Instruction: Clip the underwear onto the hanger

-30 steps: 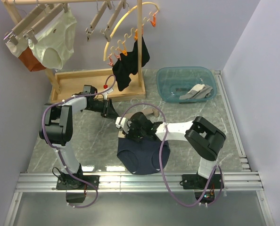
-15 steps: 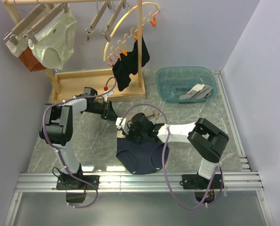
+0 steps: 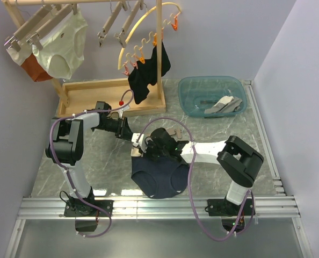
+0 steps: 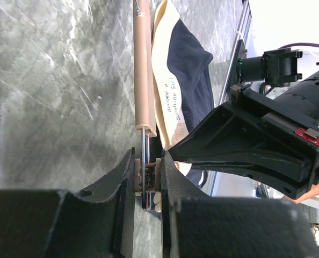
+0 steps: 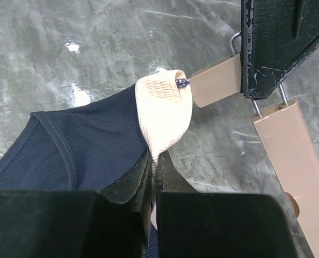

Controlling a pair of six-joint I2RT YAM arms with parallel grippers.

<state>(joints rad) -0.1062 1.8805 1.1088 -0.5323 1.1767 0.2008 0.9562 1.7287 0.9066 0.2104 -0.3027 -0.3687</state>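
Near the centre of the top view, over the marble table (image 3: pixel 95 166), the right tool (image 5: pixel 153 164) is pinched tight on the tan waistband of the navy underwear (image 5: pixel 84 145), whose body spreads toward the lower middle of the frame. Just to its upper left, the left tool (image 4: pixel 147 180) is narrowed onto the metal clip at the end of the wooden hanger (image 4: pixel 143 70); the waistband lies right alongside the bar.

Underwear (image 3: pixel 158 180): ribbed navy blue, with a beige waistband (image 5: pixel 162 110) bearing dark lettering. Hanger (image 4: pixel 144 70): pale tan wood. Table (image 3: pixel 95 166): grey-green, marble-veined. Far right, translucent blue tub (image 3: pixel 191 102); far left, cream briefs (image 3: pixel 60 51).
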